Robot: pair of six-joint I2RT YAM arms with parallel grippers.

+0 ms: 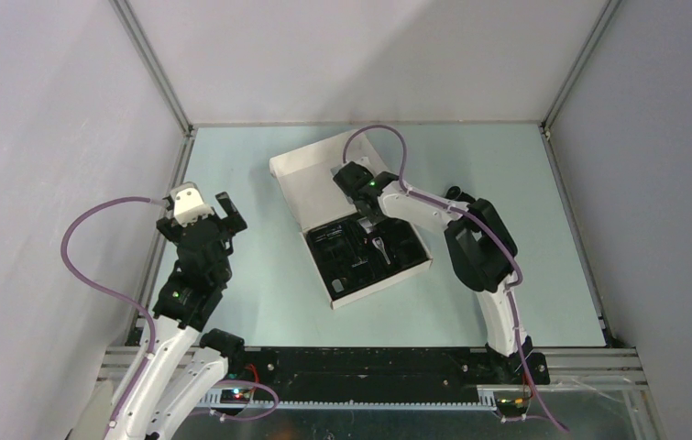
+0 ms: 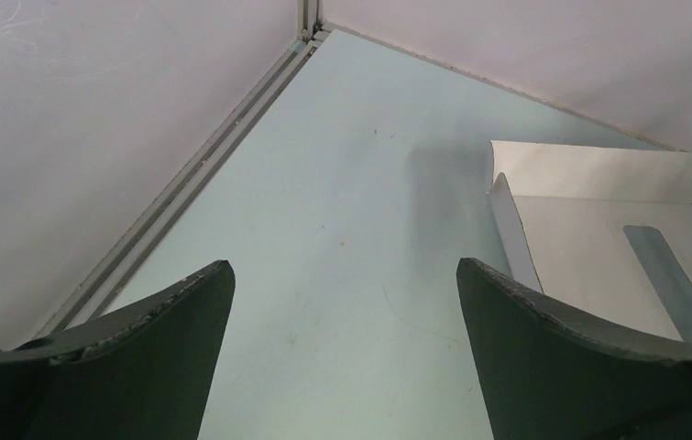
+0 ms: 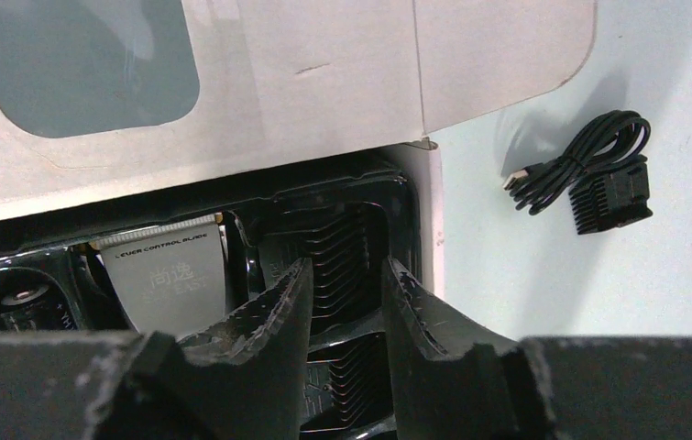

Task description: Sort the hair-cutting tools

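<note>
Black plastic comb attachment (image 3: 337, 243), ribbed with fine teeth, sits in the right-end pocket of a glossy black moulded tray (image 3: 324, 197). The right gripper (image 3: 346, 280) hovers directly over it, its two dark fingers a narrow gap apart and pinching nothing; the comb shows through the gap. Just left of the fingers, in the neighbouring pocket, lies the slim clipper with its silver blade head (image 3: 163, 275) printed with small lettering. The tray rests inside a white cardboard box (image 3: 324, 92) whose windowed lid stands open behind it.

Beyond the box's right wall, on the pale blue-green table (image 3: 525, 275), a second small black comb attachment (image 3: 612, 202) lies touching a coiled black cable (image 3: 571, 160).

Well apart on the left side, the left gripper (image 2: 342, 275) hangs above bare table with its fingers spread wide, holding nothing.

The combs look light, stiff and slick, with thin teeth that could snap or snag. The loose one is probably best pinched across its solid back, clear of the cable, with gentle pressure. The clipper seems heavier and smoother, so a grip around its mid-body would likely hold best.
</note>
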